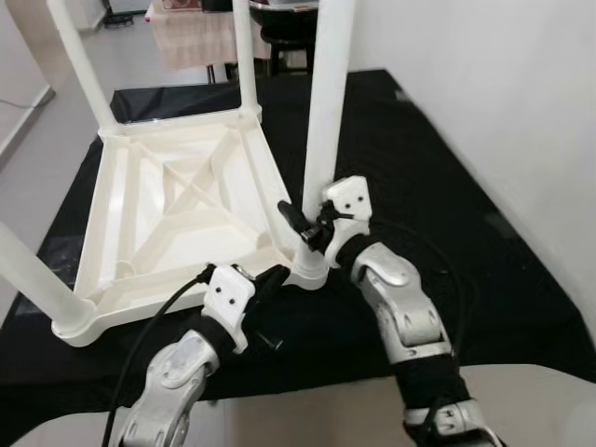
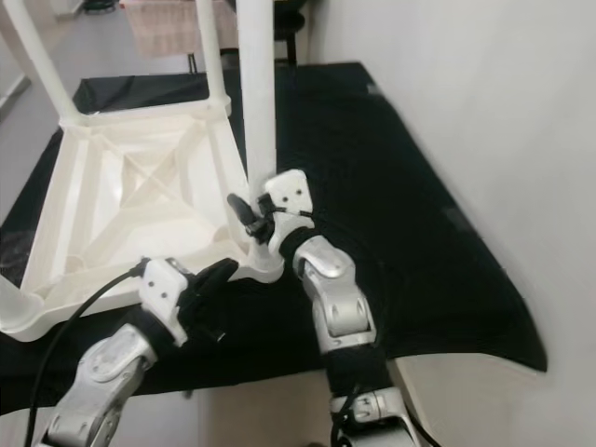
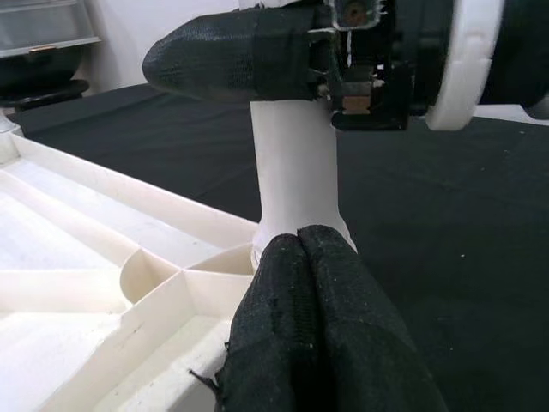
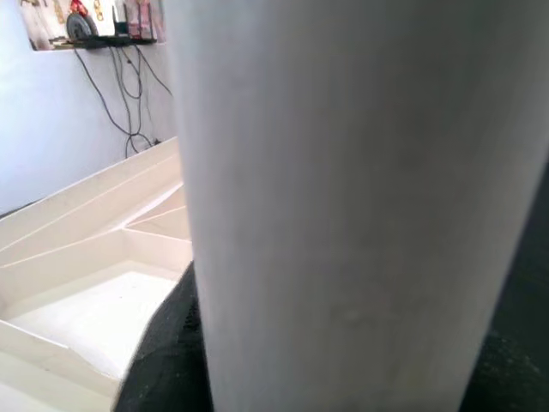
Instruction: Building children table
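White table [image 1: 177,200] lies upside down on the black mat [image 1: 447,196], legs up. Right gripper [image 1: 312,223] clamped on the near-right leg [image 1: 326,102] low down, just above its socket. Left gripper [image 1: 270,279] — fingers pressed together — is close to the table's near-right corner beside that leg.

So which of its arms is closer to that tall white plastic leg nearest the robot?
Right. The right tool is clamped around the white plastic leg near its base; the left tool is held shut near the upturned white table's corner socket below.

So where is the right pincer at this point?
The right pincer grips the near-right table leg just above its corner socket, on the upturned white tabletop.
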Available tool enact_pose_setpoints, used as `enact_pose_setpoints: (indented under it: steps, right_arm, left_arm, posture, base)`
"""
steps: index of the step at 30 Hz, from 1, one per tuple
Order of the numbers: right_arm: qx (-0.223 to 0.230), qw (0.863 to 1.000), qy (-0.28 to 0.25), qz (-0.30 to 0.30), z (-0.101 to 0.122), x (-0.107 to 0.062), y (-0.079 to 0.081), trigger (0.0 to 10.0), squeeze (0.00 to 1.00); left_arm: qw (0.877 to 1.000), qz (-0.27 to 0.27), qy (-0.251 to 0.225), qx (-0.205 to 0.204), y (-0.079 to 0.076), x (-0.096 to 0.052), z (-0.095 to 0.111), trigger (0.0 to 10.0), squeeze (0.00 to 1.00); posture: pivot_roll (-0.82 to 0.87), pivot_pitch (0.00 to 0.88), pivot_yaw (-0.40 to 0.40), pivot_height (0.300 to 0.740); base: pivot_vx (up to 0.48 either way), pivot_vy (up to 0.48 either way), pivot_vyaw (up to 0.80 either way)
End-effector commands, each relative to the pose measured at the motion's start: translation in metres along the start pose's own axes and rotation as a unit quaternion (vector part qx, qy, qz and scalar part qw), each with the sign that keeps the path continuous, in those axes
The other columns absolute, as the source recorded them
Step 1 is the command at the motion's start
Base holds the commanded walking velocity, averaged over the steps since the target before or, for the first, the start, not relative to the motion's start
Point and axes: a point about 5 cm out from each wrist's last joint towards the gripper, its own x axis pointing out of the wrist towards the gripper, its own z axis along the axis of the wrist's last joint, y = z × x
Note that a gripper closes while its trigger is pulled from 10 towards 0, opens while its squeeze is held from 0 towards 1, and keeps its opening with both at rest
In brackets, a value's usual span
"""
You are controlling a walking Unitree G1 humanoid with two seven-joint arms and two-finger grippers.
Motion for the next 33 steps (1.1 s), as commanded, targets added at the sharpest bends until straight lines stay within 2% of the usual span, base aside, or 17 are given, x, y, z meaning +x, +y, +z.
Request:
enact_pose_setpoints:
  steps: [1, 4, 5, 6, 7, 8, 9, 10, 12, 15, 19, 22, 23, 24, 25, 30, 33]
  right_arm:
    - [0.028, 0.998, 0.053, -0.016, -0.024, -0.006, -0.009, 10.0, 1.00]
    - [0.033, 0.998, 0.044, 0.013, -0.017, -0.003, -0.012, 10.0, 1.00]
    - [0.032, 0.996, 0.018, 0.075, -0.006, -0.001, -0.020, 10.0, 1.00]
    - [0.034, 0.994, 0.011, 0.107, -0.002, -0.002, -0.023, 10.0, 0.86]
    - [0.034, 0.994, 0.011, 0.107, -0.002, -0.002, -0.023, 10.0, 0.86]
    - [0.029, 0.991, 0.004, 0.131, 0.001, -0.002, -0.026, 10.0, 0.47]
    - [0.018, 0.989, 0.002, 0.144, 0.003, -0.001, -0.031, 10.0, 0.00]
    - [0.018, 0.989, 0.002, 0.144, 0.003, -0.001, -0.031, 10.0, 0.00]
    - [0.007, 0.986, 0.007, 0.164, 0.008, 0.003, -0.042, 10.0, 0.00]
    - [-0.007, 0.982, 0.025, 0.186, 0.010, 0.007, -0.051, 10.0, 0.00]
    - [-0.016, 0.976, 0.046, 0.212, 0.007, 0.010, -0.054, 10.0, 0.00]
    - [-0.011, 0.976, 0.058, 0.208, 0.006, 0.015, -0.057, 10.0, 0.00]
    - [0.001, 0.981, 0.058, 0.188, 0.006, 0.019, -0.059, 4.7, 0.00]
    - [0.010, 0.983, 0.058, 0.174, 0.007, 0.022, -0.060, 4.7, 0.00]
    - [0.014, 0.985, 0.058, 0.160, 0.006, 0.023, -0.062, 0.0, 0.00]
    - [0.020, 0.986, 0.050, 0.160, 0.001, 0.020, -0.063, 0.0, 0.00]
    - [0.005, 0.987, 0.047, 0.151, -0.004, 0.015, -0.065, 0.0, 0.00]
  left_arm:
    - [1.000, 0.001, 0.007, 0.000, 0.000, -0.002, -0.002, 10.0, 0.00]
    - [1.000, -0.001, 0.007, -0.003, -0.001, -0.001, -0.002, 10.0, 0.00]
    - [1.000, -0.002, 0.007, -0.004, -0.001, -0.001, -0.003, 10.0, 0.00]
    - [1.000, -0.003, 0.007, -0.005, -0.002, 0.000, -0.003, 10.0, 0.00]
    - [1.000, -0.003, 0.007, -0.005, -0.002, 0.000, -0.003, 10.0, 0.00]
    - [1.000, -0.003, 0.007, -0.005, -0.002, 0.000, -0.003, 10.0, 0.00]
    - [1.000, -0.003, 0.007, -0.005, -0.002, 0.000, -0.003, 10.0, 0.00]
    - [1.000, -0.003, 0.007, -0.005, -0.002, 0.000, -0.003, 10.0, 0.00]
    - [1.000, -0.003, 0.008, -0.005, -0.002, 0.001, -0.004, 10.0, 0.00]
    - [1.000, -0.002, 0.008, -0.005, -0.002, 0.002, -0.004, 10.0, 0.00]
    - [1.000, -0.002, 0.009, -0.005, -0.002, 0.002, -0.005, 10.0, 0.00]
    - [1.000, -0.003, 0.010, -0.007, -0.003, 0.002, -0.005, 10.0, 0.00]
    - [1.000, -0.004, 0.010, -0.007, -0.003, 0.002, -0.006, 10.0, 0.00]
    - [1.000, -0.004, 0.010, -0.008, -0.004, 0.002, -0.006, 10.0, 0.00]
    - [1.000, -0.004, 0.010, -0.008, -0.004, 0.002, -0.006, 10.0, 0.00]
    - [1.000, -0.003, 0.009, -0.007, -0.006, 0.002, -0.006, 10.0, 0.00]
    - [1.000, -0.004, 0.009, -0.009, -0.006, 0.001, -0.006, 10.0, 0.00]
  posture:
    - [0.01, 0.124, 0.000, 0.740]
    - [0.01, 0.122, 0.003, 0.740]
    - [0.02, 0.118, 0.000, 0.740]
    - [0.02, 0.118, 0.000, 0.740]
    - [0.02, 0.118, 0.000, 0.740]
    - [0.02, 0.115, -0.002, 0.740]
    - [0.02, 0.114, -0.004, 0.740]
    - [0.02, 0.114, -0.004, 0.740]
    - [0.02, 0.110, -0.006, 0.740]
    - [0.02, 0.106, -0.004, 0.740]
    - [0.02, 0.103, -0.003, 0.740]
    - [0.03, 0.099, -0.005, 0.740]
    - [0.03, 0.099, -0.007, 0.740]
    - [0.03, 0.099, -0.008, 0.740]
    - [0.03, 0.098, -0.011, 0.740]
    - [0.03, 0.099, -0.010, 0.740]
    - [0.02, 0.098, -0.010, 0.740]
  base:
    - [0.000, 0.000, 0.00]
    - [0.000, 0.000, 0.00]
    - [0.000, 0.000, 0.00]
    - [0.000, 0.000, 0.00]
    - [0.000, 0.000, 0.00]
    - [0.000, 0.000, 0.00]
    - [0.000, 0.000, 0.00]
    - [0.000, 0.000, 0.00]
    - [0.000, 0.000, 0.00]
    - [0.000, 0.000, 0.00]
    - [0.000, 0.000, 0.00]
    - [0.000, 0.000, 0.00]
    - [0.000, 0.000, 0.00]
    - [0.000, 0.000, 0.00]
    - [0.000, 0.000, 0.00]
    - [0.000, 0.000, 0.00]
    - [0.000, 0.000, 0.00]
